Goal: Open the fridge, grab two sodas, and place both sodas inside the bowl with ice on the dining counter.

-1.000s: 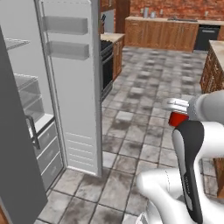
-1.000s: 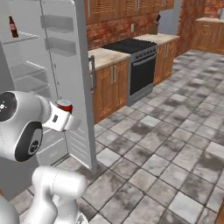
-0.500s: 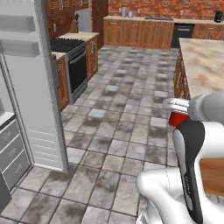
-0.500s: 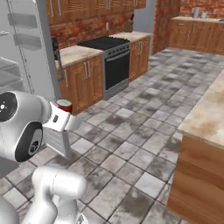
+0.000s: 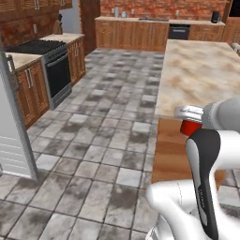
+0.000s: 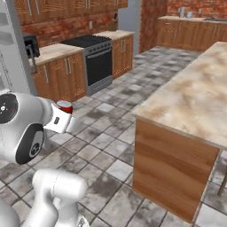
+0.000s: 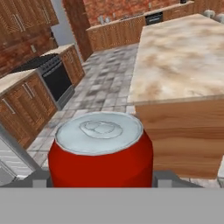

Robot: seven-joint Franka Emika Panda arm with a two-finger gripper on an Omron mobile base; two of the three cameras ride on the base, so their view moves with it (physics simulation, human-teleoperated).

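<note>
**Red can in the claw, island counter ahead**

Far left in the left base view, the grey fridge door (image 5: 11,140) stands at the edge of the picture, with the black stove (image 5: 44,65) set into the wooden wall cabinets just past it. The tiled floor (image 5: 108,140) runs wide through the middle. Now to the right: the dining counter (image 5: 201,75), a marbled beige top on a wooden base, stretches away from the robot.

Right at the near corner of that counter sits the gripper (image 5: 190,119), and it has the red can (image 5: 190,127) clamped between its jaws, silver top up. From the right base view the can (image 6: 65,107) pokes out beyond the white hand, held over the floor, apart from the counter (image 6: 195,97). The hand view shows the can (image 7: 100,151) upright, large and close, a finger (image 7: 39,178) on either side of it, the counter (image 7: 179,61) beyond to the right.
</note>
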